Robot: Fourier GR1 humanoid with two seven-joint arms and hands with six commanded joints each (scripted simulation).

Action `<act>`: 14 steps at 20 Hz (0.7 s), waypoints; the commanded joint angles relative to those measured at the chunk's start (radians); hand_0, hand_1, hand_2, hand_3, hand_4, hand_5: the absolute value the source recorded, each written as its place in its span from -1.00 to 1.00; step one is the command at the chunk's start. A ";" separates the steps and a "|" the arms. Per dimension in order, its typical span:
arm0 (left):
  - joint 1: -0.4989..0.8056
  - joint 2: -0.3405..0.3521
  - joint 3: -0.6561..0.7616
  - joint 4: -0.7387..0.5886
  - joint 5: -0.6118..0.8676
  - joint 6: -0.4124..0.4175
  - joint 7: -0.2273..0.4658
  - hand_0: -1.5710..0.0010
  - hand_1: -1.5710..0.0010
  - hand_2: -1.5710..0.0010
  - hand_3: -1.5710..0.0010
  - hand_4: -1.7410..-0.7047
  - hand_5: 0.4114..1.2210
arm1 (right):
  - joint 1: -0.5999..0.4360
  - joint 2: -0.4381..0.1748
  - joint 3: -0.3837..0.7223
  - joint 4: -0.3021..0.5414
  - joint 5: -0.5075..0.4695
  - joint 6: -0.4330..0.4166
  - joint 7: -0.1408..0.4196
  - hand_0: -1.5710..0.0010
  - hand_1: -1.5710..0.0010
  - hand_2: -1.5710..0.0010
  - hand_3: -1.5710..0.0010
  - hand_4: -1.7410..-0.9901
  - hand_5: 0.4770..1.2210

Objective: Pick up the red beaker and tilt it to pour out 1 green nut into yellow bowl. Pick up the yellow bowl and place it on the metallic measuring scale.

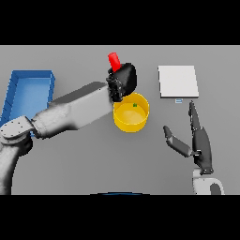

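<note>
My left hand (pixel 123 82) is shut on the red beaker (pixel 114 60), whose top sticks out above the hand; the rest of the beaker is hidden by it. Just below and right of the hand stands the yellow bowl (pixel 127 120), with one small green nut (pixel 135 105) inside near its far rim. The metallic measuring scale (pixel 177 81) is a pale square plate at the back right. My right hand (pixel 201 145) stands open to the right of the bowl, fingers straight, thumb spread toward the bowl, touching nothing.
A blue bin (pixel 29 91) stands at the left edge of the grey table, partly behind my left arm (pixel 70 112). The left forearm stretches across from the bin toward the bowl.
</note>
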 commanded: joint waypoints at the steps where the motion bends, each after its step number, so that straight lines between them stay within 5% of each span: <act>1: -0.012 -0.005 -0.015 0.010 -0.008 0.007 -0.010 -1.00 -1.00 -1.00 -1.00 -0.99 1.00 | -0.005 -0.001 -0.004 0.015 -0.003 0.000 -0.004 1.00 1.00 1.00 1.00 0.42 -0.69; 9: -0.160 0.056 -0.005 0.040 0.024 0.050 -0.077 -1.00 -1.00 -1.00 -0.90 -0.97 1.00 | -0.008 0.005 0.006 0.022 0.022 -0.015 -0.031 1.00 1.00 1.00 1.00 0.43 -0.69; 10: -0.200 0.063 0.015 0.065 0.036 0.048 -0.076 -1.00 -1.00 -0.78 -0.92 -0.87 1.00 | -0.022 0.006 0.004 0.036 0.021 -0.016 -0.022 1.00 1.00 1.00 1.00 0.44 -0.69; 12: -0.246 0.101 0.059 0.093 0.070 0.070 -0.079 -1.00 -1.00 -0.86 -0.33 -0.92 1.00 | -0.015 0.005 0.000 0.035 0.007 -0.010 -0.040 1.00 1.00 1.00 1.00 0.48 -0.68; 14: -0.296 0.135 0.112 0.145 0.110 0.097 -0.075 -1.00 -1.00 -0.91 -0.57 -0.93 1.00 | -0.029 0.001 -0.009 0.029 -0.017 0.004 -0.025 1.00 1.00 1.00 1.00 0.49 -0.69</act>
